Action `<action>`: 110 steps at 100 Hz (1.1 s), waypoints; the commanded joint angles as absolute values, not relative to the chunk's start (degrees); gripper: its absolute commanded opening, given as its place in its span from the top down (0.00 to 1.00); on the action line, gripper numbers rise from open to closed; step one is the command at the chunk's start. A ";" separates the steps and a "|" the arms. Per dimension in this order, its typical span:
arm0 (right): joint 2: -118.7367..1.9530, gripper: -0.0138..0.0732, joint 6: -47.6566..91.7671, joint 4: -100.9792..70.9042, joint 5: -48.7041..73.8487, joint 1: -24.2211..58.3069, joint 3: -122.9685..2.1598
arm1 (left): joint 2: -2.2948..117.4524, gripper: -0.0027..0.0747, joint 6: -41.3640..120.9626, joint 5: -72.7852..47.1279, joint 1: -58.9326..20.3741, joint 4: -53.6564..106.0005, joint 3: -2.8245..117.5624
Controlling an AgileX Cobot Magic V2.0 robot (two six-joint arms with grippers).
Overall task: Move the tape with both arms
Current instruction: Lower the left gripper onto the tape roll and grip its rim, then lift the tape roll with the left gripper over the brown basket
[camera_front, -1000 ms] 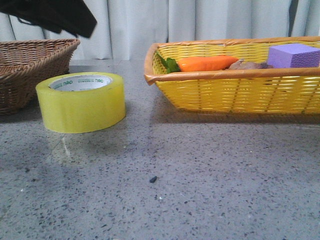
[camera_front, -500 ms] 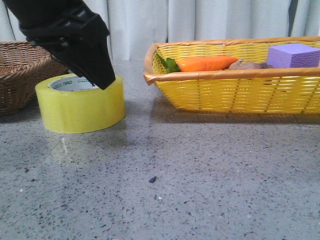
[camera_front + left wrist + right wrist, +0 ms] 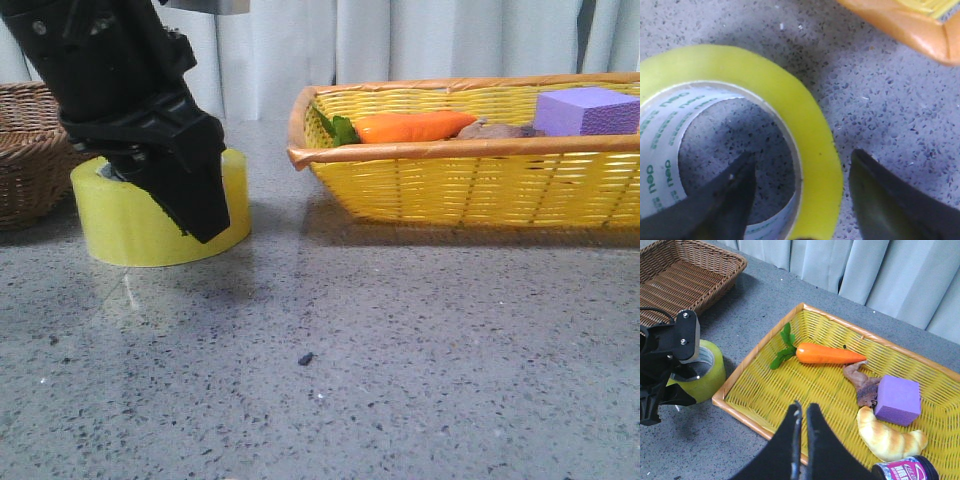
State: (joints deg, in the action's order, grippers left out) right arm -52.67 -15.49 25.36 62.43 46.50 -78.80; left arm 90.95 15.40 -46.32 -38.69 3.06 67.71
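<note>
Tape (image 3: 130, 225): it lies flat on the gray counter (image 3: 400, 350), between the brown basket (image 3: 30, 150) and the yellow basket (image 3: 470, 160)
Left claw (image 3: 800, 195): I have it low over the tape, fingers apart, 1 finger inside the hole and 1 outside, so the yellow wall sits between them; it is not squeezing yet
Right claw (image 3: 802, 415): it hangs over the yellow basket, fingers almost together, holding nothing
Which way the tape points: the hole faces up; the line through the hole stands straight up
What could go wrong: I think the slick wall could slip out if I squeeze too near the top edge
Another risk: the outside finger could push the tape sideways across the counter if it touches first
</note>
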 commanded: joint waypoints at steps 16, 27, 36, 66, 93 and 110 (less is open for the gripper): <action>-52.00 0.93 -15.60 27.86 59.42 46.43 -80.14 | 89.06 0.78 15.33 -44.51 -39.05 3.67 69.60; -52.00 0.93 -15.60 27.86 59.42 46.43 -80.14 | 89.06 0.89 15.33 -44.62 -39.05 3.67 69.60; -52.00 0.93 -15.60 27.86 59.42 46.43 -80.14 | 89.06 0.93 15.33 -45.13 -39.05 3.67 70.38; -52.00 0.93 -15.60 27.86 59.48 46.43 -80.14 | 88.82 0.94 15.54 -50.69 -39.05 3.41 79.93; -52.00 0.93 -15.60 27.86 59.56 46.43 -80.14 | 88.31 0.94 15.86 -57.02 -36.68 -3.75 92.68; -52.27 0.93 -15.60 27.86 59.56 46.43 -80.14 | 86.74 0.94 15.86 -58.39 -28.05 -4.03 95.12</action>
